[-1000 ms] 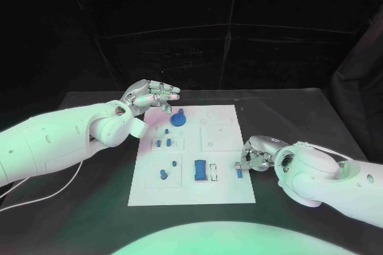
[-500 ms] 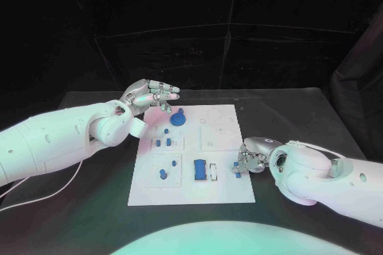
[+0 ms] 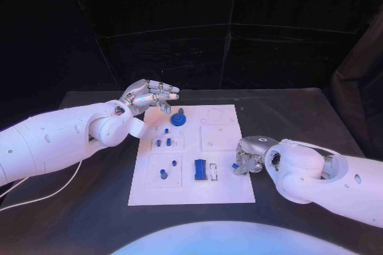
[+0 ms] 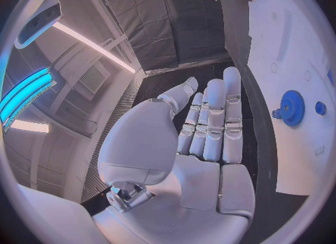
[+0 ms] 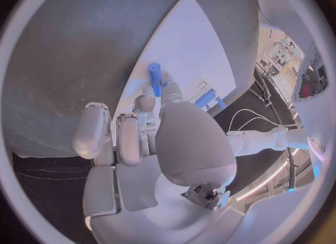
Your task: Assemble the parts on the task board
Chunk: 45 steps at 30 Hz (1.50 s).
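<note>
The white task board lies in the middle of the black table. My right hand is at the board's right edge and pinches a small blue peg that points down; the right wrist view shows the peg standing out past the fingertips. My left hand hovers over the board's far left corner with straight fingers and holds nothing. A blue gear sits on the board just nearer to me than it, also visible from the left wrist as the gear. A blue block lies near the board's front.
Small blue pieces stand in the left column of the board, with more nearer the front. A white slot piece lies beside the blue block. A white cable trails over the table at the left.
My right hand has barely moved with the peg, staying at the board's right edge. The left hand has hardly moved.
</note>
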### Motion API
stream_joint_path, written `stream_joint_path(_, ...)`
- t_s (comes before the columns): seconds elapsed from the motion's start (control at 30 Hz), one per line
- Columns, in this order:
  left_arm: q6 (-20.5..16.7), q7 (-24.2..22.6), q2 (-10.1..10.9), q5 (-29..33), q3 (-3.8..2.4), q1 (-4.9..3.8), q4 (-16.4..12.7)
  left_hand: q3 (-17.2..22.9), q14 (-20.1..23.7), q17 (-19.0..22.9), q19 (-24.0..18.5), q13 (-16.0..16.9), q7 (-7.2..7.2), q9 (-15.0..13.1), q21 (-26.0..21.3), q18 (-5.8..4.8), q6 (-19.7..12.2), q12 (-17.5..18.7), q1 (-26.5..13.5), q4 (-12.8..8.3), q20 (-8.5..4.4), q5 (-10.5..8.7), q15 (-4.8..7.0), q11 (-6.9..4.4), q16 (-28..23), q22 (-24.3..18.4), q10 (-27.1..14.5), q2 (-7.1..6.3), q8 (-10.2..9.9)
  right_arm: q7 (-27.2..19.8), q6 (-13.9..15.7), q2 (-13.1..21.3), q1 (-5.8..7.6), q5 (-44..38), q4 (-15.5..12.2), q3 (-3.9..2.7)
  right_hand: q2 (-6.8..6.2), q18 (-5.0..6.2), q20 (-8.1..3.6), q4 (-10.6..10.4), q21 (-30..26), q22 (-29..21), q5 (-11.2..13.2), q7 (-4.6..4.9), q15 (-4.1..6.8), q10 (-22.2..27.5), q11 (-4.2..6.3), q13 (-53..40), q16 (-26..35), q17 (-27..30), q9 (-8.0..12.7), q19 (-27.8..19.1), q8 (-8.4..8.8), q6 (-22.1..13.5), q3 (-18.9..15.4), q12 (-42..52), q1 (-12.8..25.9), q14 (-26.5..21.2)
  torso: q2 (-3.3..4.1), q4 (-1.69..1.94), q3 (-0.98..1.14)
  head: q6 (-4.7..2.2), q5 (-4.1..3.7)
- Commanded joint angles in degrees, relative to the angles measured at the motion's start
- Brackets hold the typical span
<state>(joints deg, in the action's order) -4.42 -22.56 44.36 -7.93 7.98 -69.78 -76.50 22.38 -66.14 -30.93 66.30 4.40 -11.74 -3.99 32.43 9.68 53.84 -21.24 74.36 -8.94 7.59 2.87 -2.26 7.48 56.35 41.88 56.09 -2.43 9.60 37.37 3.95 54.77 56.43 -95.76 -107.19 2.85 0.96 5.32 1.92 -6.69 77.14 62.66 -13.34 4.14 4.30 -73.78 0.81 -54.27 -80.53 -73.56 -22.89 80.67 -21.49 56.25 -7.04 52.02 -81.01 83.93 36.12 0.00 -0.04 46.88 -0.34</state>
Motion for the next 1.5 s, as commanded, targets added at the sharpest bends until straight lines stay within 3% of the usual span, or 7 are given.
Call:
stream_joint_path(0.03, 0.6, -0.1, 0.1, 0.3, -0.05, -0.09, -0.1, -0.1, 0.4, 0.0, -0.5, -0.1, -0.06, 0.0, -0.1, 0.72, -0.4, -0.3, 0.3, -0.1, 0.01, -0.10, 0.09, -0.08, -0.3, -0.1, -0.3, 0.15, 0.3, 1.2, -0.7, 0.2, -0.55, -1.3, 0.4, 0.49, 2.11, -0.52, -0.34, -0.1, 0.4, 0.4, -4.4, -0.37, 0.38, 0.3, 0.09, -0.1, 0.1, -0.4, 0.8, 0.2, -0.01, 0.0, 2.7, -0.1, -1.7, 3.1, -0.01, -0.13, 0.07, -0.03, 0.06)
stream_joint_path(0.2, 0.9, -0.1, 0.1, 0.3, -0.05, -0.09, -0.1, -0.1, 0.4, 0.0, -0.5, -0.1, -0.06, 0.0, -0.1, 0.72, -0.4, -0.3, 0.3, -0.1, 0.01, -0.10, 0.09, -0.08, -0.3, -0.1, -0.3, 0.15, 0.3, -0.4, 7.2, 1.0, -0.56, 5.0, -0.9, 0.48, 1.87, -0.61, -0.50, -0.7, 0.7, 1.0, -6.7, -0.43, 0.48, -0.1, 0.18, -0.5, -0.3, -1.2, 1.2, 0.5, 0.85, 0.2, 6.6, 0.1, -1.2, 3.3, -0.01, -0.06, 0.01, -0.12, -0.07)
stream_joint_path(0.37, 1.1, -0.1, 0.0, 0.3, -0.04, -0.09, 0.0, -0.2, 0.5, 0.1, -0.6, -0.1, -0.09, 0.0, -0.1, 0.71, -0.5, -0.4, 0.3, -0.1, 0.03, -0.10, 0.06, -0.05, -0.3, -0.1, -0.4, 0.12, 0.3, -2.8, 12.4, 1.8, -0.55, 13.2, -2.1, 0.46, -1.35, -0.67, -0.48, -2.3, 0.8, 1.3, -8.5, -0.46, 0.48, -0.7, 0.23, -0.8, -0.5, -1.6, 1.7, 0.5, 2.03, 1.1, 14.2, 0.2, 1.7, 3.3, -0.05, 0.06, -0.04, -0.16, -0.16)
stream_joint_path(0.67, 1.6, 0.0, 0.0, 0.3, -0.04, -0.09, -0.1, -0.2, 0.5, 0.1, -0.6, -0.1, -0.09, 0.0, -0.1, 0.71, -0.5, -0.4, 0.3, -0.1, 0.03, -0.10, 0.06, -0.05, -0.3, -0.1, -0.4, 0.12, 0.3, -4.4, 14.4, 1.8, -0.52, 22.7, -3.1, 0.45, -5.71, -0.59, -0.36, -2.9, 0.7, 1.1, -8.1, -0.17, 0.32, -1.0, -0.19, -1.1, -0.5, -1.7, 1.4, 0.3, 2.88, 1.4, 23.4, 0.2, 6.5, 3.3, 0.10, 0.02, -0.01, -0.28, -0.05)
stream_joint_path(0.93, 1.8, 0.0, 0.0, 0.3, -0.04, -0.10, -0.2, -0.2, 0.5, 0.1, -0.6, -0.1, -0.09, 0.0, -0.1, 0.71, -0.5, -0.4, 0.3, -0.1, 0.03, -0.10, 0.06, -0.05, -0.3, -0.1, -0.4, 0.12, 0.3, -3.4, 14.4, 0.4, -0.52, 25.8, -2.6, 0.45, -6.92, -0.61, -0.33, -3.3, 0.8, 1.4, -7.9, -0.16, 0.24, -1.5, -0.18, -1.6, -0.6, -2.0, 1.1, 0.4, 2.79, 1.8, 24.8, 0.8, 9.0, 3.4, 0.04, 0.06, -0.05, -0.04, 0.08)
stream_joint_path(1.07, 1.9, 0.1, 0.0, 0.3, -0.04, -0.10, -0.2, -0.3, 0.5, 0.1, -0.6, -0.1, -0.09, 0.1, -0.2, 0.71, -0.5, -0.4, 0.3, -0.1, 0.04, -0.09, 0.04, -0.04, -0.3, -0.1, -0.4, 0.07, 0.3, -2.7, 15.1, -0.4, -0.52, 26.8, -2.2, 0.45, -7.49, -0.63, -0.32, -4.2, 0.9, 1.5, -9.9, -0.34, 0.30, -2.2, -0.08, -2.1, -0.8, -2.2, 0.8, 0.6, 2.46, 2.6, 24.3, 1.5, 11.7, 3.5, 0.04, 0.01, -0.01, 0.00, 0.15)
stream_joint_path(1.5, 2.2, 0.3, -0.1, 0.3, -0.04, -0.11, -0.3, -0.3, 0.5, 0.1, -0.6, -0.1, -0.09, 0.1, -0.2, 0.71, -0.5, -0.4, 0.3, -0.1, 0.04, -0.09, 0.04, -0.04, -0.3, -0.1, -0.4, 0.07, 0.3, -1.2, 14.8, -2.9, -0.51, 27.7, -0.9, 0.44, -7.10, -0.77, -0.62, -5.0, 1.4, 2.4, -11.5, -0.98, 0.71, -3.6, 0.41, -3.7, -1.4, -3.2, 0.0, 1.0, 1.69, 4.1, 22.5, 3.2, 14.8, 3.7, 0.06, 0.05, -0.03, 0.07, 0.29)
